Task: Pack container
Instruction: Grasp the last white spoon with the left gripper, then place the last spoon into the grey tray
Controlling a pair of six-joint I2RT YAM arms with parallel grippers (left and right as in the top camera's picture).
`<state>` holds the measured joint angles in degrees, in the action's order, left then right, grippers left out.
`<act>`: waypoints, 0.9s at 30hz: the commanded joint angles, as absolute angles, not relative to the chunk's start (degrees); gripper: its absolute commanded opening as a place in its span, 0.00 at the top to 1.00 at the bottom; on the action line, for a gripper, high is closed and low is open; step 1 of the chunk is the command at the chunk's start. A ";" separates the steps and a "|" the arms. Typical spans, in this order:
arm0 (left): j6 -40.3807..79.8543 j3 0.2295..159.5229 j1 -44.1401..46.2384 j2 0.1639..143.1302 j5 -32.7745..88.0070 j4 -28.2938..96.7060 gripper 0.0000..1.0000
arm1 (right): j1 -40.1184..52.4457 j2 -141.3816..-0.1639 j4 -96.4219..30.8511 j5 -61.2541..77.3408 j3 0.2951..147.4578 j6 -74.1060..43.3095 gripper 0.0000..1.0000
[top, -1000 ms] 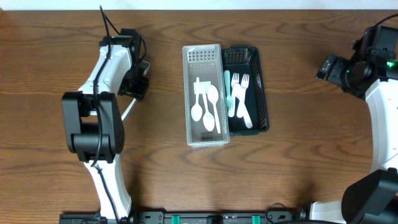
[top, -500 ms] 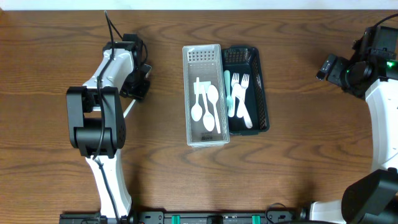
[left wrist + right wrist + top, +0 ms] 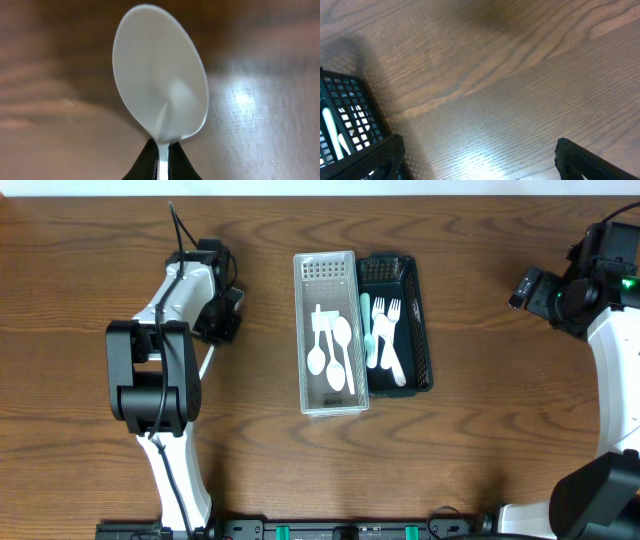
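A white plastic spoon (image 3: 160,75) fills the left wrist view, bowl up over the wood. My left gripper (image 3: 162,161) is shut on its thin handle. In the overhead view the left gripper (image 3: 222,318) is left of the containers, and the spoon's handle (image 3: 207,358) sticks out below it. The clear container (image 3: 303,300) holds white spoons (image 3: 330,350). Touching its right side, the black basket (image 3: 425,330) holds white forks (image 3: 390,340) and a teal utensil (image 3: 366,330). My right gripper (image 3: 524,286) is open at the far right, with bare wood between its fingers (image 3: 585,160).
The brown wooden table (image 3: 480,430) carries both containers at its middle. A corner of the black basket (image 3: 345,125) shows at the left edge of the right wrist view. The left arm's black links (image 3: 150,380) lie over the table's left part.
My left gripper has closed on the spoon's handle, and the left arm lowered slightly. The right arm has not moved.
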<state>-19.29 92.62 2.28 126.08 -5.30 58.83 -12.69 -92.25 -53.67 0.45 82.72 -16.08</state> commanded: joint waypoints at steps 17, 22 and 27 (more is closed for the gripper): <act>9.28 101.95 18.92 99.59 12.88 61.12 0.94 | -13.06 -92.25 -53.80 0.25 82.72 -16.23 0.01; 10.92 99.92 25.56 101.49 12.29 56.31 0.94 | -13.06 -92.25 -53.82 0.25 82.72 -16.23 0.01; 14.72 98.35 28.88 105.97 10.11 53.43 0.93 | -13.06 -92.27 -53.80 0.25 82.72 -16.23 0.01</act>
<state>11.03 99.31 28.03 103.18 11.33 53.95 -12.69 -92.25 -53.78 0.45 82.72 -16.08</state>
